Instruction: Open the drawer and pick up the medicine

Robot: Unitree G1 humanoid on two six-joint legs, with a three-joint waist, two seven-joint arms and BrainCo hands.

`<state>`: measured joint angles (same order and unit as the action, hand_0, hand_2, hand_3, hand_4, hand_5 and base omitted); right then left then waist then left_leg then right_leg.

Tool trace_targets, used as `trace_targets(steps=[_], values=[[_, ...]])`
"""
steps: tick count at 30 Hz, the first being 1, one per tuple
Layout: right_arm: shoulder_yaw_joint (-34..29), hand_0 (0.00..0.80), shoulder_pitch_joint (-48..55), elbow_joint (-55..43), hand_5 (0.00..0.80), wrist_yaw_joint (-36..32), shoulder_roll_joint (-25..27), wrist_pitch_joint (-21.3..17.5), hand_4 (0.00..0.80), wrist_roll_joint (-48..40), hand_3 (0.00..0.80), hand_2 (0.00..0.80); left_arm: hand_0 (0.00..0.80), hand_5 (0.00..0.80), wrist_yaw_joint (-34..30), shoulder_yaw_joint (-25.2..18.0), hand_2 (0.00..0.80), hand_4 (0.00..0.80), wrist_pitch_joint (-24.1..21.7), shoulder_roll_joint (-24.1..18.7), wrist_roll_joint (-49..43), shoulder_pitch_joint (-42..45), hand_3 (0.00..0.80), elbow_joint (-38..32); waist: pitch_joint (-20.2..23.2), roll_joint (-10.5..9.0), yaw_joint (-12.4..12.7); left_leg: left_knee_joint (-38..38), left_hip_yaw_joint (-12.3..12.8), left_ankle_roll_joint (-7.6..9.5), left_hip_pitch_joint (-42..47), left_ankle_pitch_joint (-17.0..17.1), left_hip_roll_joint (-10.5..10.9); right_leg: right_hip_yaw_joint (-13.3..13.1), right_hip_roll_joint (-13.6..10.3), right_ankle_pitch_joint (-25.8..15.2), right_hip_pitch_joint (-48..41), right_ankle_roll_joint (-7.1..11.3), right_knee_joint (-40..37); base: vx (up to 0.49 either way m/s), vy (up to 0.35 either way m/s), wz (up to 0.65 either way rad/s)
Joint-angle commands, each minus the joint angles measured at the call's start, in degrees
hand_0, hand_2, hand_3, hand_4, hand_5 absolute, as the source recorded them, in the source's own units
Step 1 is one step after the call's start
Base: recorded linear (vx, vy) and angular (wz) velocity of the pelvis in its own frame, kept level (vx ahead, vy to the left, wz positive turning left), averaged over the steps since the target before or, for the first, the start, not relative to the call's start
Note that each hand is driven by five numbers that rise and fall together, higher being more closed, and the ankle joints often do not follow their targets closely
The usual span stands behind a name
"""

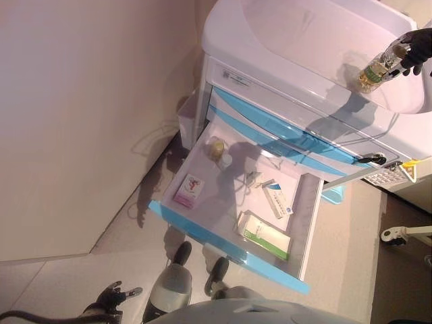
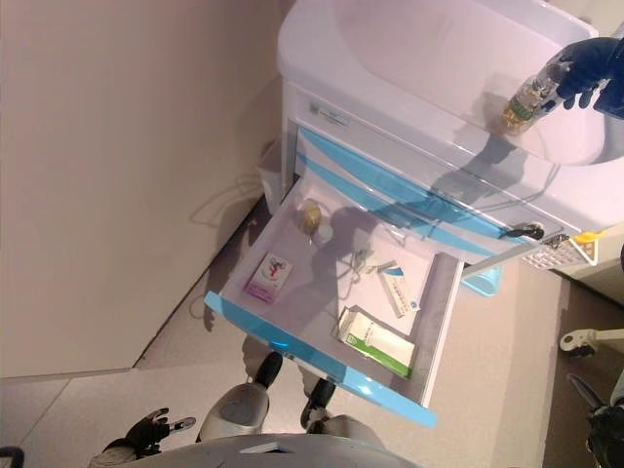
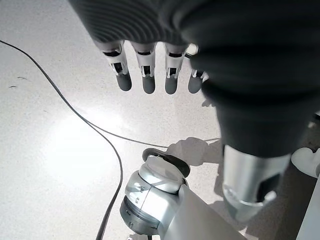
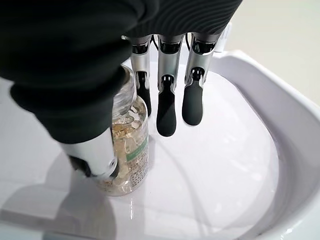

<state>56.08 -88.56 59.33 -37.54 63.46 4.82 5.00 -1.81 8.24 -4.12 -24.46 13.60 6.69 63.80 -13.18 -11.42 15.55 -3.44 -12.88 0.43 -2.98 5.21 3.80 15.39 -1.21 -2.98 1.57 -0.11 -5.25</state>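
My right hand (image 1: 417, 47) is at the far right edge of the white cart top (image 1: 297, 34). It opens around a clear medicine bottle (image 1: 378, 67) with yellowish capsules near the cap. The bottle stands upright, its base on the top. In the right wrist view the thumb (image 4: 95, 160) is beside the bottle (image 4: 132, 150) and the fingers (image 4: 166, 115) are opening. The drawer (image 1: 223, 243) with a blue front stands pulled out below. My left hand (image 1: 111, 297) hangs open near the floor at the lower left, its fingers (image 3: 145, 80) straight and holding nothing.
In the drawer lie a pink box (image 1: 189, 191), a green and white box (image 1: 264, 235), a white and blue box (image 1: 277, 201) and a round tan thing (image 1: 216, 147). A beige wall runs along the left. A wheeled base (image 1: 398, 234) stands at the right.
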Motion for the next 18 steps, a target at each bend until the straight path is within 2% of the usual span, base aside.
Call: trace_targets(steps=[1,18], values=[[6.02,0.000,-7.57,-0.60,0.000,1.12,2.36,-0.10,0.000,-1.24,0.000,0.000,0.000,0.000,-0.21,0.62,0.000,0.000,-1.56,-2.81,1.40,1.36,0.000,-0.87,-0.71,-0.85,1.20,-0.58,0.67,0.44,0.46,-3.21,0.98,-1.72,2.27,2.65,-3.27,0.86,3.27,0.000,0.000,0.00],[7.63,0.000,-11.23,-1.51,0.000,2.99,3.95,0.20,0.000,-6.44,0.000,0.000,0.000,0.000,-0.67,0.41,0.000,0.000,-2.26,-3.05,1.20,1.75,0.000,-0.53,-0.57,-0.77,0.11,-0.70,1.53,0.26,0.45,-3.07,0.78,-2.43,2.27,2.43,-2.88,0.93,3.40,0.000,0.000,0.00]])
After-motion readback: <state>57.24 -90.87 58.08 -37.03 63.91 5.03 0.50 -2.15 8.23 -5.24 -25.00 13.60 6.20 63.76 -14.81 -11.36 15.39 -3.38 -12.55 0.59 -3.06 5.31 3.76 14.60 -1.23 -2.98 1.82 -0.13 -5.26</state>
